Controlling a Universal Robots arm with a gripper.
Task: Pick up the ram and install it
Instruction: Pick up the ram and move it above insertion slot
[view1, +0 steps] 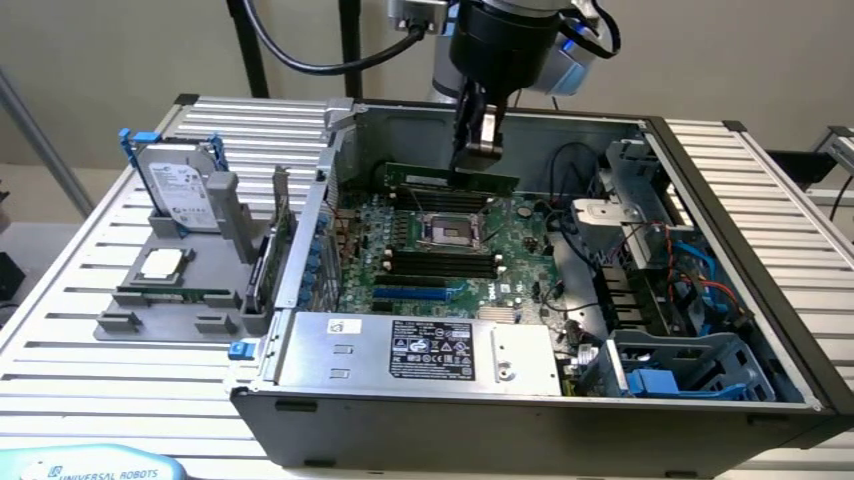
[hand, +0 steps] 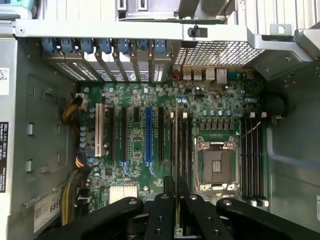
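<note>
1. Over the open computer case (view1: 747, 250), the gripper (view1: 477, 160) hangs from the arm just above the motherboard (view1: 514, 255).
2. Its fingers are closed on the ram (view1: 447, 178), pinching the top edge of the stick a little toward the end at the exterior view's right.
3. The ram is a long green stick held on edge and roughly level, running across the board from the exterior view's left to its right.
4. It sits on the near side of the CPU socket (view1: 447, 232), directly over the black memory slots there and lined up with their length.
5. Its lower edge is still clear of the slots.
6. Four more black slots (view1: 434, 265) lie on the far side of the socket.
7. From the wrist camera, the black fingers (hand: 167, 200) frame a thin vertical edge that runs alongside the slots next to the socket.
8. A power supply (view1: 427, 350) with a black label fills the near corner of the case.
9. On the slatted counter (view1: 80, 370) at the exterior view's left stands a grey holder (view1: 147, 325).
10. An upright hard drive (view1: 180, 185) in a blue-edged frame stands in the holder.
11. A square silver processor chip (view1: 160, 263) lies flat in front of the drive.
</note>
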